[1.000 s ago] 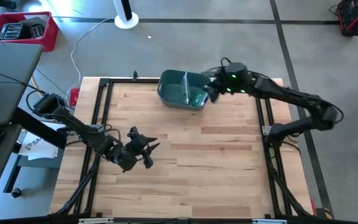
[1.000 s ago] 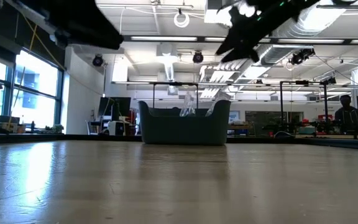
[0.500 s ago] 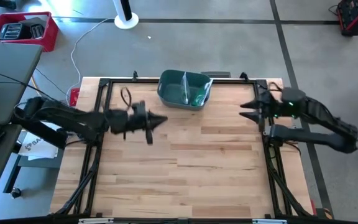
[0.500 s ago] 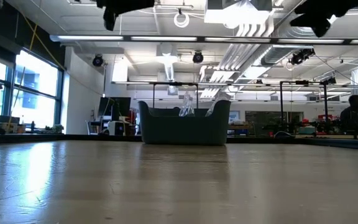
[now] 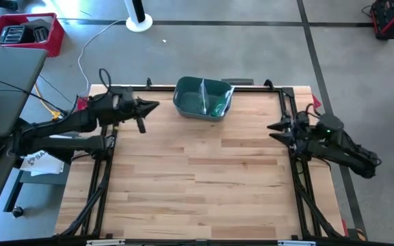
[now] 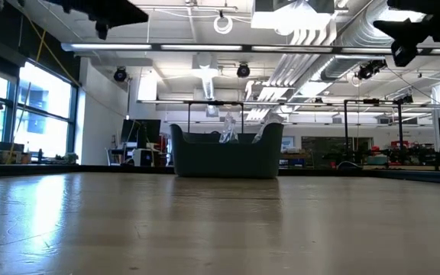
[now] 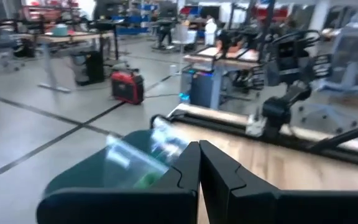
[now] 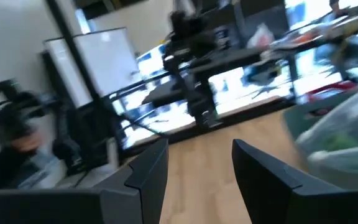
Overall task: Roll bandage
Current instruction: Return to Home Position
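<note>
Two arms are yours to park, and neither carries anything: the left tool (image 5: 149, 107) has its fingers pressed together with nothing between them, and the right tool (image 5: 273, 128) stands with its fingers apart and bare. The transparent zip bag (image 5: 211, 102) lies inside the blue bin (image 5: 183, 104) at the far middle of the desk (image 5: 204, 178), so the load is already put away. To finish the homing cleanly, I judge you should draw each arm back toward its own side, high and slow, without swinging across the bin. Watch the left tool most: it points at the bin from near the bin's left side, above the desk's far left corner, so pull it away along its own line rather than sweeping sideways. The right tool hangs at the desk's right edge, well apart from the bin and right over the dark frame rails (image 5: 301, 183); lifting before folding should spare you a knock there. Between the two arms the desk offers open room, yet you have no need to enter it
</note>
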Robot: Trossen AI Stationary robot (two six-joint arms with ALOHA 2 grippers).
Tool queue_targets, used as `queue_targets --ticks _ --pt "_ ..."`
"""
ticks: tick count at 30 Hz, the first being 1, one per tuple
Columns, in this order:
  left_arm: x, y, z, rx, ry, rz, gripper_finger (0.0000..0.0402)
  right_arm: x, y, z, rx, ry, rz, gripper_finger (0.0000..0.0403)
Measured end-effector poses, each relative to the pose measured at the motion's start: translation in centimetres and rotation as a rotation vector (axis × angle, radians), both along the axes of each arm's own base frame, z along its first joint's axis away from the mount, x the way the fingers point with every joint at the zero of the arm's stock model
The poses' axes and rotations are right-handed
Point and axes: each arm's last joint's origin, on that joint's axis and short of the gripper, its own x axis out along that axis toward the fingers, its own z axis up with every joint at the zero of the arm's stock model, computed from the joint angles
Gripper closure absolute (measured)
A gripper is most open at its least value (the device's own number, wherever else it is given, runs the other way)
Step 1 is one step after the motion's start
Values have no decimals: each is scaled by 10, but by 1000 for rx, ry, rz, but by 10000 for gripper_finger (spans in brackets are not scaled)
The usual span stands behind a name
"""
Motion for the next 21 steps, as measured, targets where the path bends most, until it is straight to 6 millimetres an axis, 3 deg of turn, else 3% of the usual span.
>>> queue_targets --ticks 5,11,15,21 --pt "-27 -2 -15 -11 -6 74 401 14 -3 -24 17 28 64 233" --pt "-52 -8 -47 -98 -48 86 401 27 -5 -49 -23 -84 62 233" --pt "-57 -12 -72 -127 -49 67 401 32 -4 -62 -48 -178 54 233" --pt "-54 -21 -110 -131 -60 -41 401 33 1 -62 -113 -174 -43 233"
